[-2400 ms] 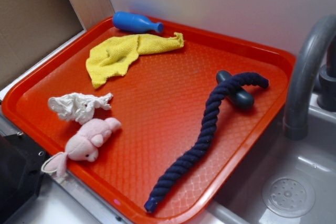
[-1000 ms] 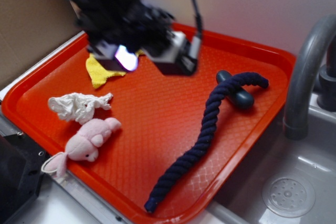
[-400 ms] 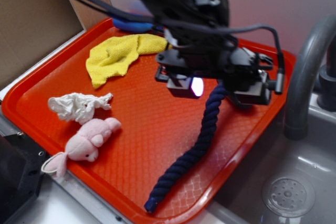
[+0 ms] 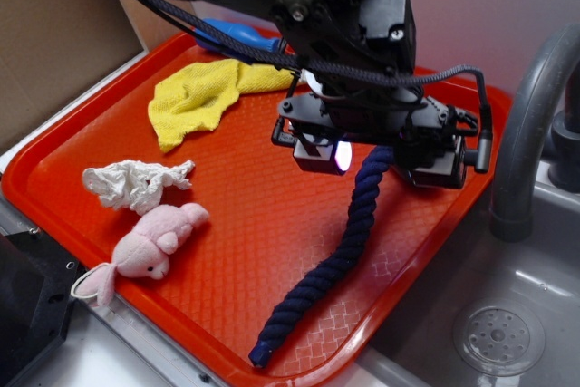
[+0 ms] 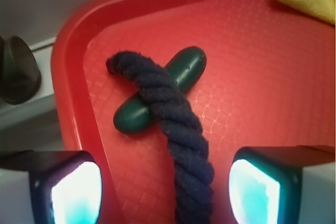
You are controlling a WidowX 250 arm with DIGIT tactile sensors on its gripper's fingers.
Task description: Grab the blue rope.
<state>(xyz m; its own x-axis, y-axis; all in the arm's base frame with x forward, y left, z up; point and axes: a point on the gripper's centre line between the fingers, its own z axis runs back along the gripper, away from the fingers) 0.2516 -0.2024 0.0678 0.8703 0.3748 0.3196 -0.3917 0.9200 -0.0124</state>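
A big orange tray [image 4: 82, 169] fills most of the counter, with a grey faucet [image 4: 526, 124] rising at its three o'clock side. The black robot arm [image 4: 299, 6] reaches in from eleven o'clock and hangs over the tray's far right part. Its gripper [image 5: 167, 192] stands wide open, one finger [image 5: 71, 190] on each side of the blue rope [image 4: 340, 256] with clear gaps between, gripping nothing; how high it sits above the rope I cannot tell.

The rope runs in a long wavy line from the tray's six o'clock edge up toward two o'clock, where its upper end vanishes under the gripper in the exterior view. In the wrist view that end curls across a dark capsule [image 5: 181, 74], lying on top of it.

A yellow cloth [image 4: 204, 97] sits crumpled at eleven o'clock, a bright blue plastic piece [image 4: 240, 35] just beyond it. At eight o'clock lie a white rag [image 4: 136, 183] and a pink plush toy [image 4: 154, 242], touching.
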